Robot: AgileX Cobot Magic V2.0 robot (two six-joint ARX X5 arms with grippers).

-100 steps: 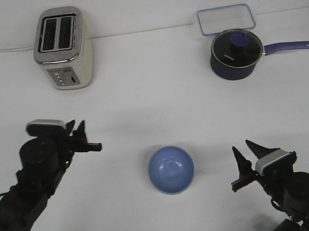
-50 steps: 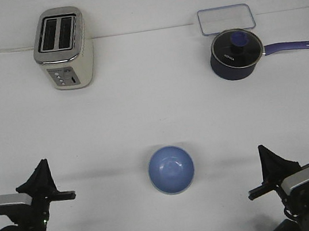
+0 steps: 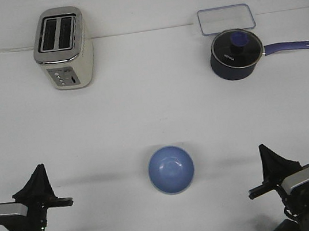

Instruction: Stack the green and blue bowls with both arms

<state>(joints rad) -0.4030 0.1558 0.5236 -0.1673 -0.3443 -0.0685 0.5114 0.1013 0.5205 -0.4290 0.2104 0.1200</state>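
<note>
Blue bowl seen lower centre of frame, upright on table. Green bowl not seen — possibly nested beneath, cannot be told. Left gripper parked lower left, right gripper lower right; neither holding anything, both shut. Stacking judged either finished or unverified.

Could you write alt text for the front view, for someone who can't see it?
A blue bowl sits alone near the front of a white table, between the left gripper and the right gripper, both clear of it. Behind stand a toaster, a lidded saucepan and a clear container.
</note>
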